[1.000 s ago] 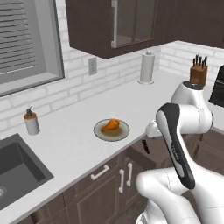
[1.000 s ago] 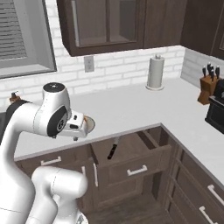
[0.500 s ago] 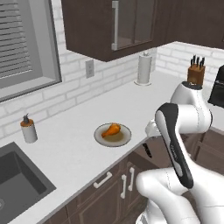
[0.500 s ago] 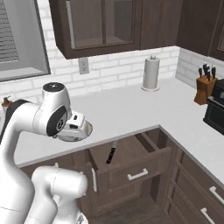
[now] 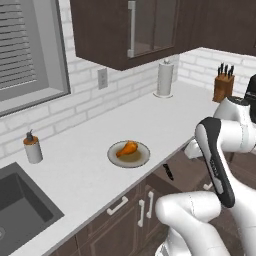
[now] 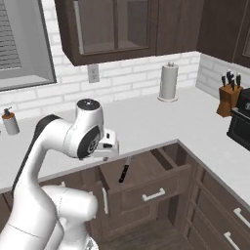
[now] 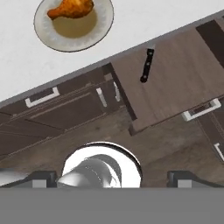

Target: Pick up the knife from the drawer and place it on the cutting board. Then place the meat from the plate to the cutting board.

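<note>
The knife (image 7: pixel 147 65) lies in the open drawer (image 7: pixel 183 83), its black handle showing; it also appears as the knife (image 6: pixel 124 172) and the knife (image 5: pixel 168 171). My gripper (image 7: pixel 113 178) hangs open high above the floor in front of the cabinets, with nothing between its fingers (image 7: pixel 43 177). The drawer lies ahead of it and to the right. My hand (image 6: pixel 106 142) sits over the counter edge left of the drawer. The meat (image 7: pixel 72 8), an orange-brown drumstick, rests on the plate (image 7: pixel 94 33) on the white counter. The cutting board is out of view.
A knife block (image 6: pixel 227 95) and a paper towel roll (image 6: pixel 168 82) stand at the back of the counter. A soap bottle (image 5: pixel 33 148) stands by the sink (image 5: pixel 22 212). A black appliance (image 6: pixel 240 126) sits at the right edge. Closed cabinet doors flank the drawer.
The whole picture has shifted slightly in both base views, so the camera has moved with the base. The gripper has stayed open and the knife and meat lie where they were.
</note>
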